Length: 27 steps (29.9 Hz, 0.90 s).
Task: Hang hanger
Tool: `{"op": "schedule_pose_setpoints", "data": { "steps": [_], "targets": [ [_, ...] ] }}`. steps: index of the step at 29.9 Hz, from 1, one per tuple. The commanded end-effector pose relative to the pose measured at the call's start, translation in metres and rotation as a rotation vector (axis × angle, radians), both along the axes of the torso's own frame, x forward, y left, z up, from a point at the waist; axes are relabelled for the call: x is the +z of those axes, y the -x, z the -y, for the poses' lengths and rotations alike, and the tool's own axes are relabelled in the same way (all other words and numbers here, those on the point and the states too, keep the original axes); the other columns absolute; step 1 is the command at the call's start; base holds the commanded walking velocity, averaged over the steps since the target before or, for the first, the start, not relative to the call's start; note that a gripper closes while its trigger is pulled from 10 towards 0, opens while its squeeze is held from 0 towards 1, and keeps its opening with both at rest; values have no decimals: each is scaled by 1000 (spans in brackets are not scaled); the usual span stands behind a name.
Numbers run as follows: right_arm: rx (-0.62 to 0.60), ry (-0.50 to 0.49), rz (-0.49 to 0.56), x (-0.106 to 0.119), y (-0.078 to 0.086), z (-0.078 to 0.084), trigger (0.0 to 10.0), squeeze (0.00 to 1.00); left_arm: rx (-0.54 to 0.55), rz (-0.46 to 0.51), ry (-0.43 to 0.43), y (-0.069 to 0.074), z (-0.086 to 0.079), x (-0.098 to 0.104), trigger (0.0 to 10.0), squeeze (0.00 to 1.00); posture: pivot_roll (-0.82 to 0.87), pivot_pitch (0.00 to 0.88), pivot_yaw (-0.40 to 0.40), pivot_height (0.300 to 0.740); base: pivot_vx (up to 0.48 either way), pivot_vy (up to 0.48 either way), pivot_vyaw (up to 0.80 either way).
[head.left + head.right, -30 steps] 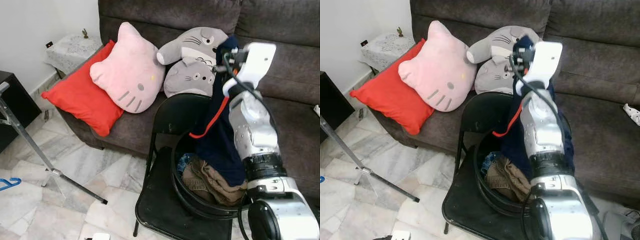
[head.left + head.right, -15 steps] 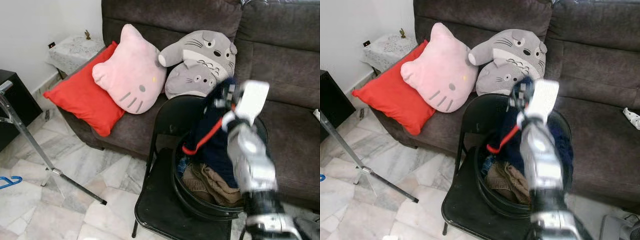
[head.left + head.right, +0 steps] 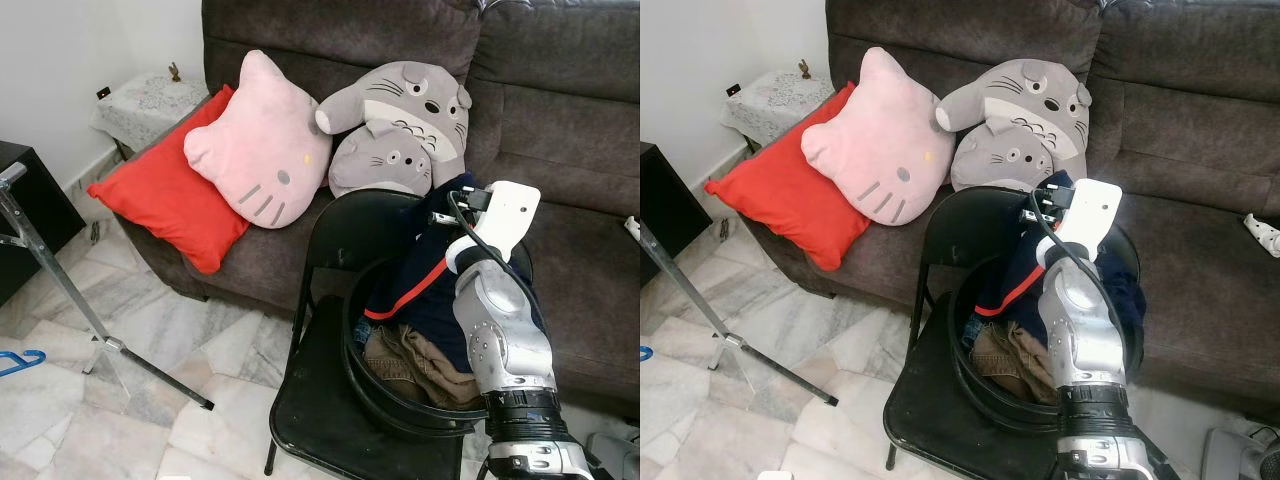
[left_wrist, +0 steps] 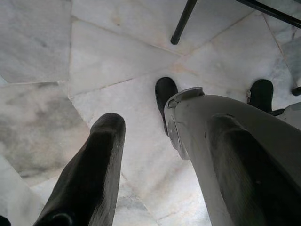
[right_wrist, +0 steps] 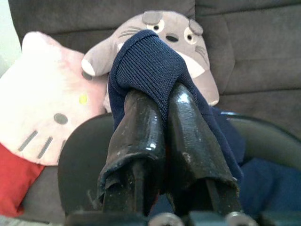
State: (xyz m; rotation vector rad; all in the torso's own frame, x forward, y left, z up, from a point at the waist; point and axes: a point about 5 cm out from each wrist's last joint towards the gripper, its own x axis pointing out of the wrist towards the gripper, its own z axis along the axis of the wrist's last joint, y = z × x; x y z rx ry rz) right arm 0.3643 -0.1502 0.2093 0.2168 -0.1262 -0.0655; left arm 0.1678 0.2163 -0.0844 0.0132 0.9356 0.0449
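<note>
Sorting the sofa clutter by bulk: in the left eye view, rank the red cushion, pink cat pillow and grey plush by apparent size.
1. Red cushion and pink cat pillow: look alike, unranked.
2. Grey plush: smallest, though farther back.

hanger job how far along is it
Done: the right claw has pinched the navy garment. In hand: it holds that garment partly out of the black basket on the folding chair. Left: a blue hanger is up off the floor, unused; nothing hangs yet.

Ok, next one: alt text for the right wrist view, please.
The right claw, two glossy black fingers shut together, pinches a fold of ribbed navy blue knit garment. Behind it sit a grey cat-like plush toy, a pink cat-face cushion and a dark brown fabric sofa.
</note>
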Motion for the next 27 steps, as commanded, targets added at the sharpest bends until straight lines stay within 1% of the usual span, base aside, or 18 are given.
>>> {"op": "schedule_pose_setpoints", "data": {
  "steps": [1,8,27],
  "targets": [
    [6,1,20,7,1,-4,10000,0,8,-38,9,11,3,-5,10000,0,-43,181,-3,740,-255,0,0],
    [7,12,3,3,3,-7,10000,0,11,-41,12,12,5,-7,10000,0,-39,185,-4,740,-301,0,0],
    [-31,1,-19,-4,6,-10,10000,0,10,-45,8,16,1,-7,10000,0,-28,188,3,740,-335,0,0]
  ]
}}
